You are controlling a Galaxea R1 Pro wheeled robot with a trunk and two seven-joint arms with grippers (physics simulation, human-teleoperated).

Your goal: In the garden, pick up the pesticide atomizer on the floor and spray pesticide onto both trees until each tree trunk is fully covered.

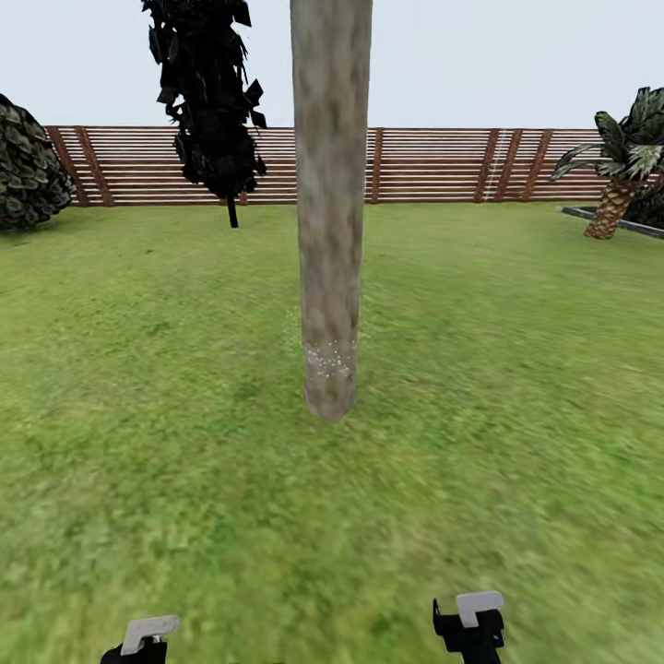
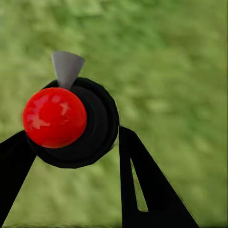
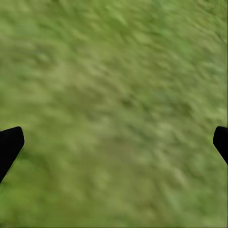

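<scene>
- Green grass lawn (image 1: 138, 443) is stretching across the head view, reaching back to a reddish-brown fence (image 1: 433, 166) of horizontal wooden slats under a pale sky.
- Straight ahead, a thick grey-tan tree trunk (image 1: 330, 203) is rising out of the grass and running past the top of the head view; it is standing upright, with no branches on the part that is showing.
- Low on that trunk, a small patch of pale specks (image 1: 329, 358) is showing just above the base.
- Behind and to the left of the trunk, a narrow dark cypress-like tree (image 1: 210, 101) is standing near the fence.
- At the far left a rounded dark bush (image 1: 29, 166) is sitting by the fence, and at the far right a short scaly-trunked palm (image 1: 622, 166) is leaning beside a grey stone edging (image 1: 590, 216).
- The left gripper (image 2: 71, 142) is closing its two black fingers (image 2: 142, 175) around the pesticide atomizer (image 2: 71, 121), seen end-on in the left wrist view as a black round body with a glossy red cap and a grey wedge-shaped nozzle piece; grass is lying beneath it.
- In the head view the left gripper's grey-and-black end is showing at the bottom edge, well short of the trunk.
- The right gripper (image 3: 114, 137) is standing wide open, with its black fingertips (image 3: 9, 142) at opposite edges of the right wrist view and only blurred grass between them; it is holding nothing.
- The right gripper is also showing at the head view's bottom edge, right of the left one.
</scene>
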